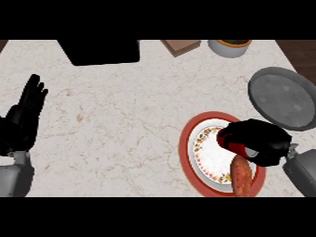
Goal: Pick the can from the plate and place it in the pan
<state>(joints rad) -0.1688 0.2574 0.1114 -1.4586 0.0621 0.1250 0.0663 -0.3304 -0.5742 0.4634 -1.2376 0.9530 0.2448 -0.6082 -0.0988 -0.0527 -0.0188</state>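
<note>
A red-rimmed plate [191, 139] with a patterned white centre lies at the lower right of the counter. Over it my right hand [259, 139] is curled round a red can [243, 149], of which only a small part shows below the fingers. An orange-red sausage-like item [240, 178] lies on the plate's near side, just under the hand. The grey pan [283, 97] sits beyond the plate at the right, its handle pointing to the right edge. My left hand [23, 115] rests open at the far left, fingers up.
A black box-like object [98, 51] stands at the back, left of centre. A brown block [180, 46] and a small pot with a plant [230, 46] sit at the back right. The marble counter [119, 120] stretches between the two hands.
</note>
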